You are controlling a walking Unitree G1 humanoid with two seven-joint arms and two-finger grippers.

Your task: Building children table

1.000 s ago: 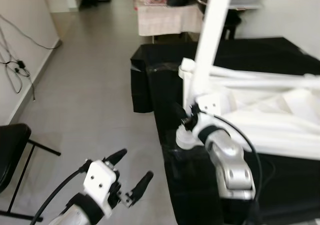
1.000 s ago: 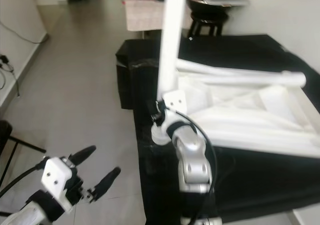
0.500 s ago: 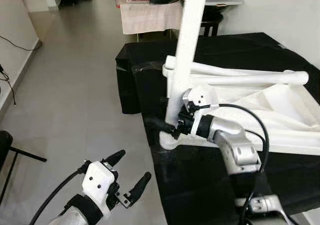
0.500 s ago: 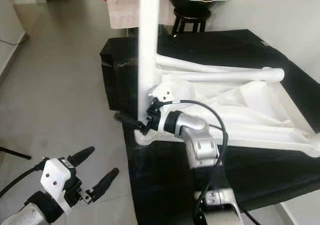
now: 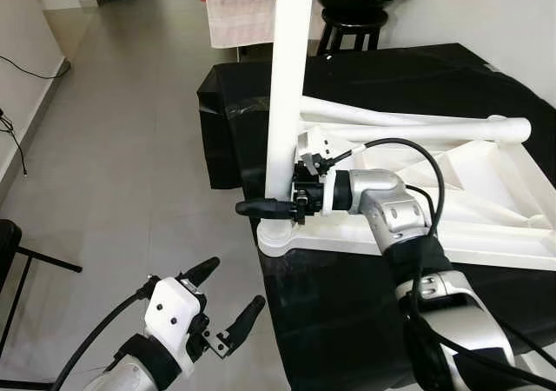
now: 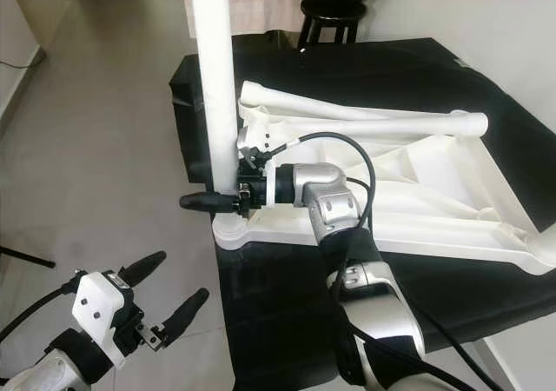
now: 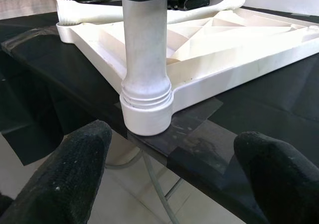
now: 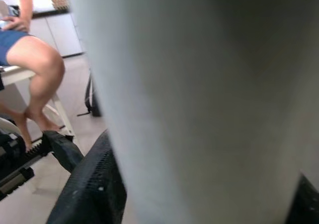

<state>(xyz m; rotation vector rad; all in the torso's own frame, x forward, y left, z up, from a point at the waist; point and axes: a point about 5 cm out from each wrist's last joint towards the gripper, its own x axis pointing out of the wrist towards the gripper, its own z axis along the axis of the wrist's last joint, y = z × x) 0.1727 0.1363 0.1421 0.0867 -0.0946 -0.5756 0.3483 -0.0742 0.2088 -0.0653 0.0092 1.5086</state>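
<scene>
A white children's table top [image 5: 486, 226] lies upside down on a black-covered table [image 5: 365, 78]. One white leg [image 5: 287, 78] stands upright in the corner socket [image 7: 147, 114] at the near left corner. My right gripper [image 5: 261, 205] is level and shut on this leg just above the socket, one black finger [image 6: 198, 202] poking out past it to the left. The right wrist view has the leg [image 8: 199, 94] close between the fingers [image 8: 89, 184]. My left gripper [image 5: 233, 288] hangs open above table height, in front of the table's corner, holding nothing.
Grey tiled floor [image 5: 130, 148] spreads to the left. A black chair [image 5: 10, 243] stands at the left edge. A black stool [image 5: 347, 26] and a cloth-covered table [image 5: 239, 17] are behind. A seated person's legs [image 8: 35, 69] are in the right wrist view.
The camera has swung, shifting the whole scene. My right gripper turned from beside the socket to level around the leg's base. The left gripper stayed as it was.
</scene>
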